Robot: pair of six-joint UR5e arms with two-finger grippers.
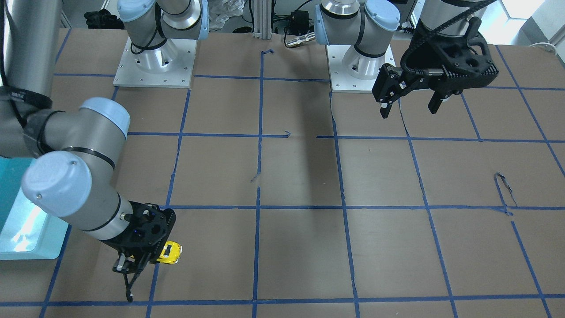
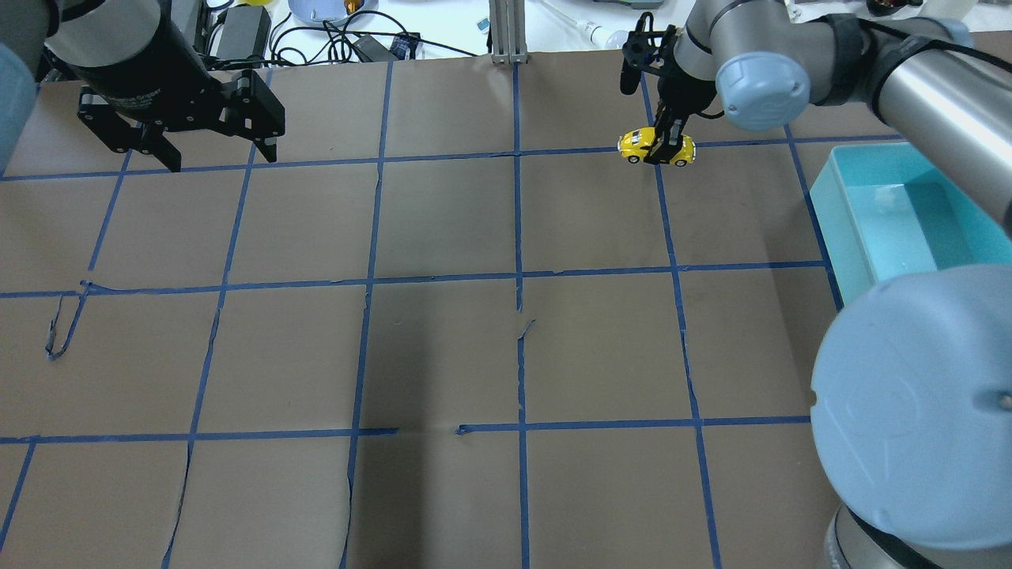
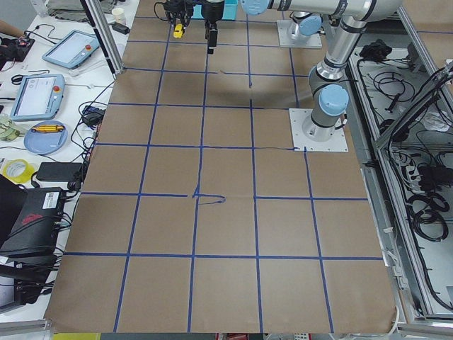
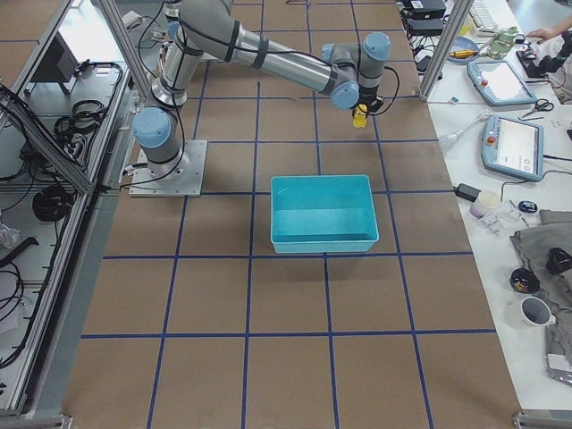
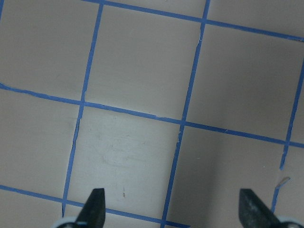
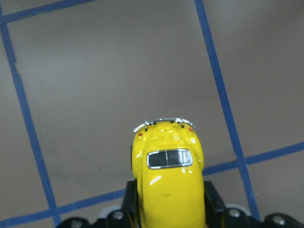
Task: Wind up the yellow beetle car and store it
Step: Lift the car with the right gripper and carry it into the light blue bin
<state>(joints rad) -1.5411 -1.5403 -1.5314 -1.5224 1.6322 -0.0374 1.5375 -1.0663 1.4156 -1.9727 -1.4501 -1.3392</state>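
Right pincer point(image 2: 664, 150) clamped on yellow beetle car point(image 2: 632, 146); right arm stretched far over table point(image 2: 443, 356); left pincer point(image 2: 221, 158) apart, hovering raised

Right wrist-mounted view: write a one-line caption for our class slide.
The right gripper clamps the yellow beetle car, rear bumper outward, over the brown table gridded with blue tape.

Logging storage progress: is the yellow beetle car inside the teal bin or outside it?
Outside. The right hand grips the yellow beetle car over the brown table surface, well apart from the teal bin.
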